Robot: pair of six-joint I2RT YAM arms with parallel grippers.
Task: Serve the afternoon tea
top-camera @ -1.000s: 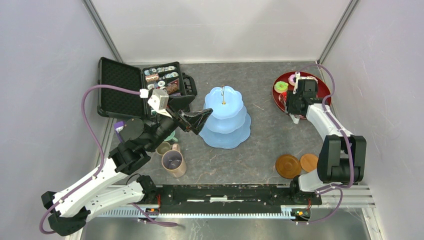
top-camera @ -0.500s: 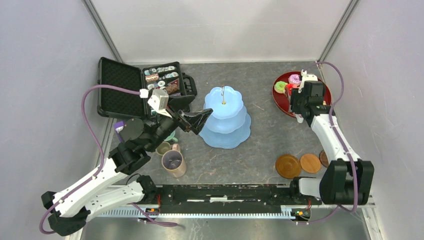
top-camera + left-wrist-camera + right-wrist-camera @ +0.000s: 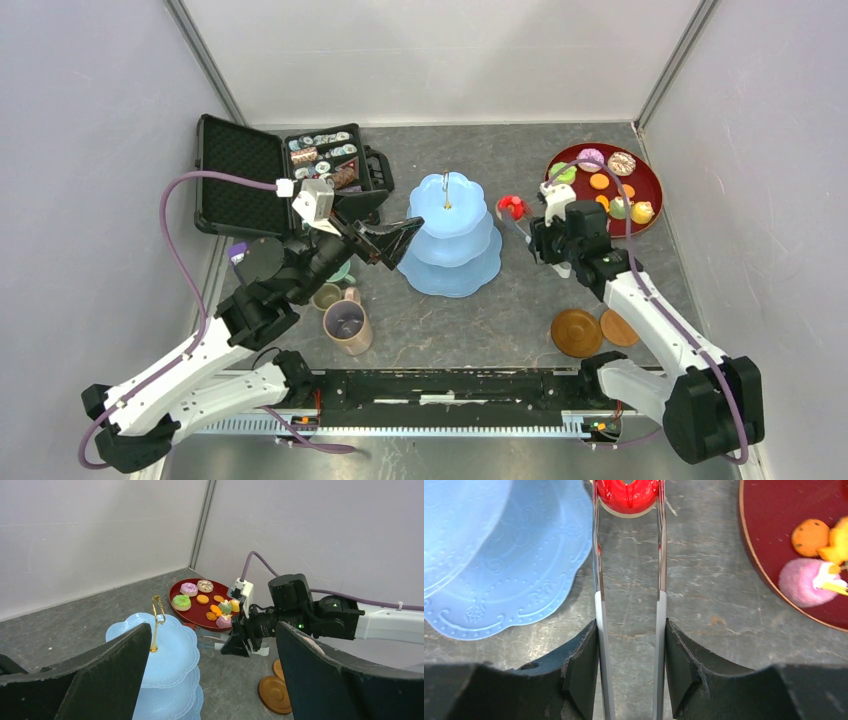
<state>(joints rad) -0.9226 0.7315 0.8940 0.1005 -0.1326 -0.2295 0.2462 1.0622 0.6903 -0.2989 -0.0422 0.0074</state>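
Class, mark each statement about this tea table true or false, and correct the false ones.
1. The red donut lies on the red tray. False: metal tongs hold it between the tray and the cake stand.
2. The cake stand has no food on it. True.
3. The left gripper is shut. False: it is open, beside the stand.
4. The right gripper grips the tongs. True.
5. The tan mug stands on one of the coasters. False: both coasters lie bare, far from the mug.
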